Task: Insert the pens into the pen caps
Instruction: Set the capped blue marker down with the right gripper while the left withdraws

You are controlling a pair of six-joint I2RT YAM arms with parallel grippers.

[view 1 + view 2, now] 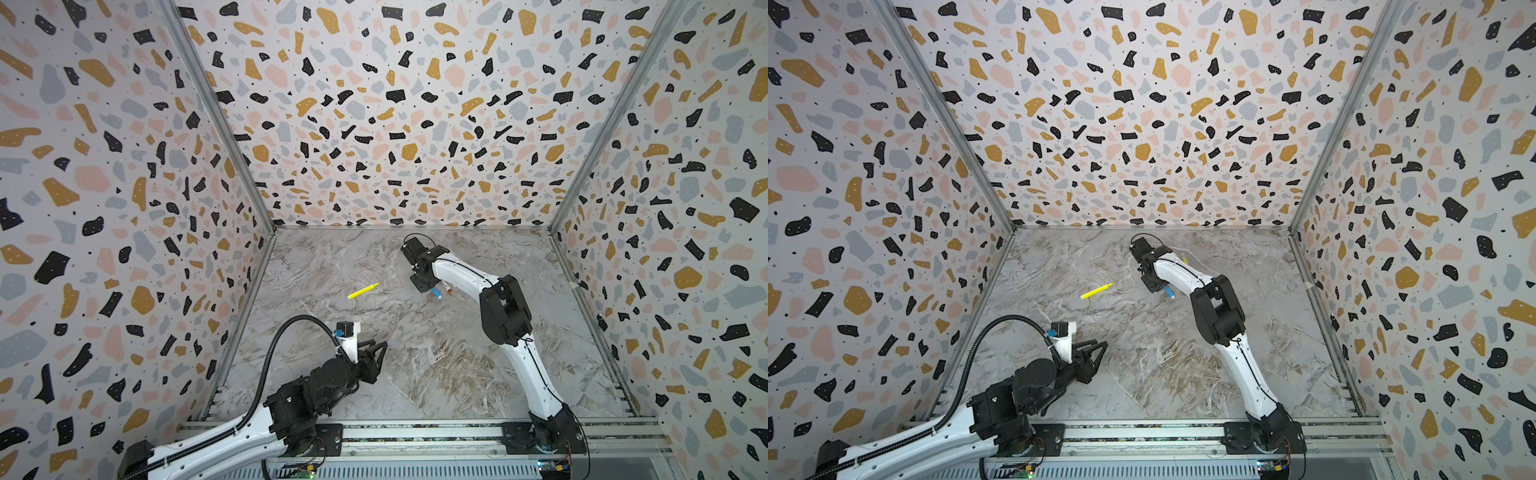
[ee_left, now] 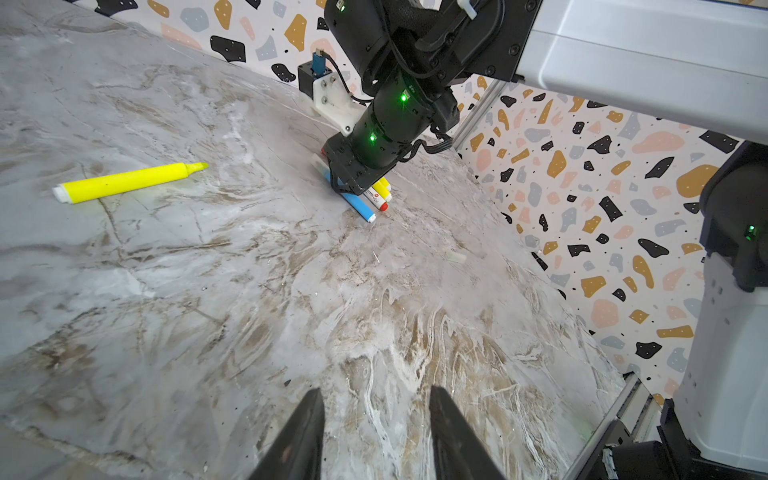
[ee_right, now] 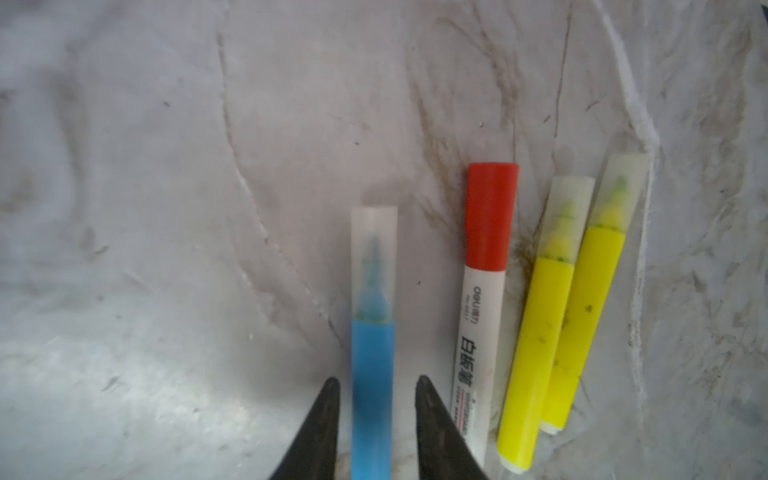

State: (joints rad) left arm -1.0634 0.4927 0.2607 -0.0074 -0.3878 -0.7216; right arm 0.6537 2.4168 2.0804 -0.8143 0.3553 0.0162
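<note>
A: Close up, the right gripper (image 3: 376,384) straddles the blue pen (image 3: 372,365), jaws parted and clear of it. The pen lies capped on the table (image 3: 166,208).

B: Just beside the blue pen is the white pen (image 3: 478,332) with its red cap (image 3: 492,212), then two capped yellow pens (image 3: 536,353).

A: The uncapped yellow pen (image 1: 363,291) lies well apart from the blue pen. The left gripper (image 2: 376,390) is spread, holding nothing.

There are five pens: a first yellow pen (image 3: 536,353), a second yellow pen (image 3: 590,316), a third yellow pen (image 2: 124,183), one blue pen (image 3: 372,374) and one white pen (image 3: 478,340). There are five caps: one red cap (image 3: 490,216), three clear caps (image 3: 374,237) and one loose pale cap (image 2: 456,257). Two robot arms (image 1: 528,353).
</note>
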